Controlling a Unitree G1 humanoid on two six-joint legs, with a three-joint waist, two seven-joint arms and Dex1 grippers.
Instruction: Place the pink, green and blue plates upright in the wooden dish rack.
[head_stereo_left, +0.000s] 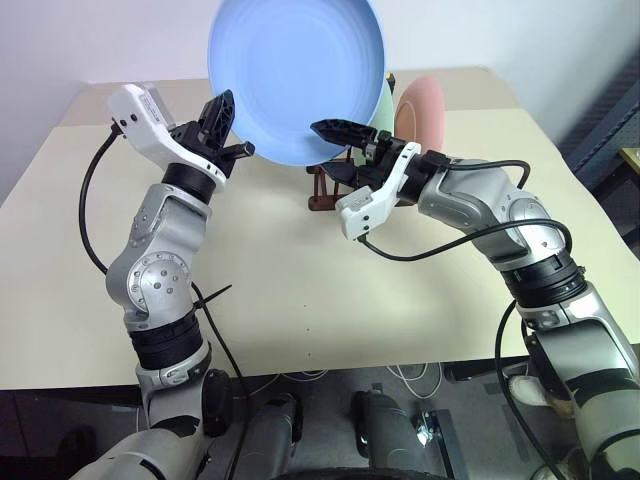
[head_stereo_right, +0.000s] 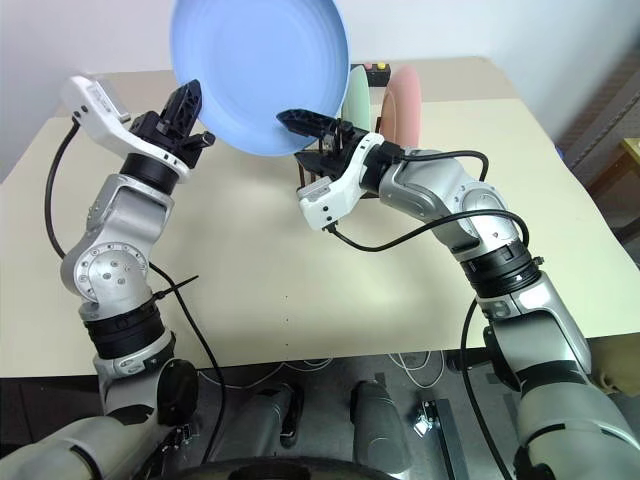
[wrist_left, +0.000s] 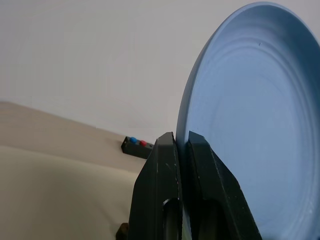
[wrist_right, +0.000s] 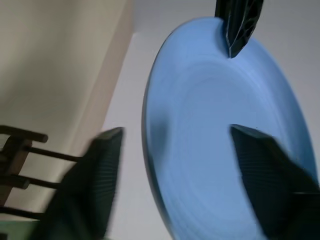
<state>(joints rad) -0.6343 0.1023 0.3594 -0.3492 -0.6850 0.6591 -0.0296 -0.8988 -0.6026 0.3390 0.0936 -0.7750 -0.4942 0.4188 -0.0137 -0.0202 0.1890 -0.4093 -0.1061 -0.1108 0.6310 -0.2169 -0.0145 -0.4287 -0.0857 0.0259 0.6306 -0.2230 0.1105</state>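
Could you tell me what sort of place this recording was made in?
Probably a lab or test room, not a kitchen: a bare beige table against a plain white wall, loose cables on the floor, and a small button box on the table beyond the wooden dish rack.

The left arm rises from the near left of the table, elbow bent, forearm angled up and inward. Its left gripper (head_stereo_left: 226, 128) points forward and slightly upward, its two black fingers (wrist_left: 165, 195) pressed together on the rim of the blue plate (head_stereo_left: 296, 70), which it holds raised above the table.

The right arm reaches in from the near right, forearm lying across toward the middle, wrist rolled so the white housing faces down. The right gripper (head_stereo_right: 312, 132) points level, forward and to the left. Its fingers (wrist_right: 95, 180) stand apart on either side of the plate's opposite edge, one in front of the face and one behind, not clamped on it.
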